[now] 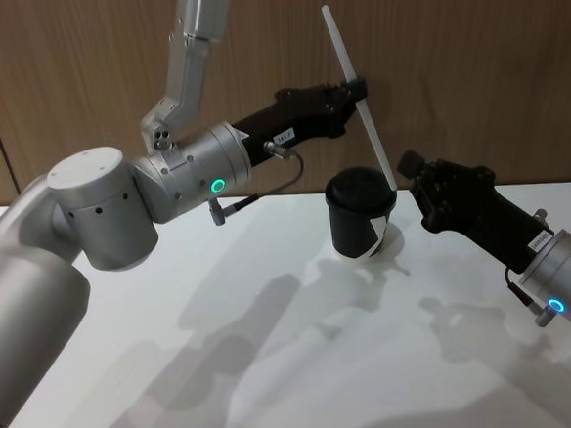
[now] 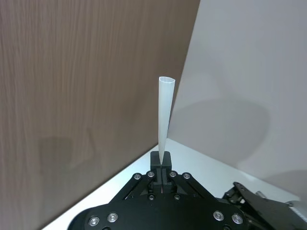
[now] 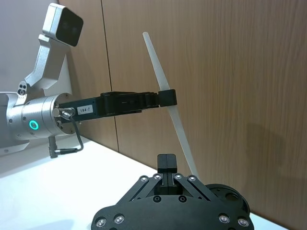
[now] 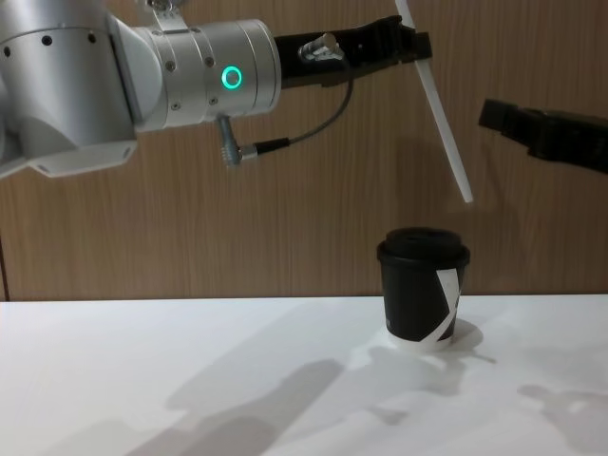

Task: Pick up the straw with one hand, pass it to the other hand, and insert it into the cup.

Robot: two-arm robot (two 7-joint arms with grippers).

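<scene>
From the head view, my left end effector point(image 1: 358, 89) is clamped on the thin white straw point(image 1: 376, 134), which tilts over the black paper cup point(image 1: 357, 224) on the smooth white counter point(image 1: 276, 352). The right end effector point(image 1: 406, 161) sits right of the cup. At the left wrist, flat fingers point(image 2: 154, 160) pinch the hollow tube. At the right wrist, the blocky fingers point(image 3: 162, 163) are pressed together, empty. From the chest view, the straw's lower tip hangs above the domed lid, apart from it.
</scene>
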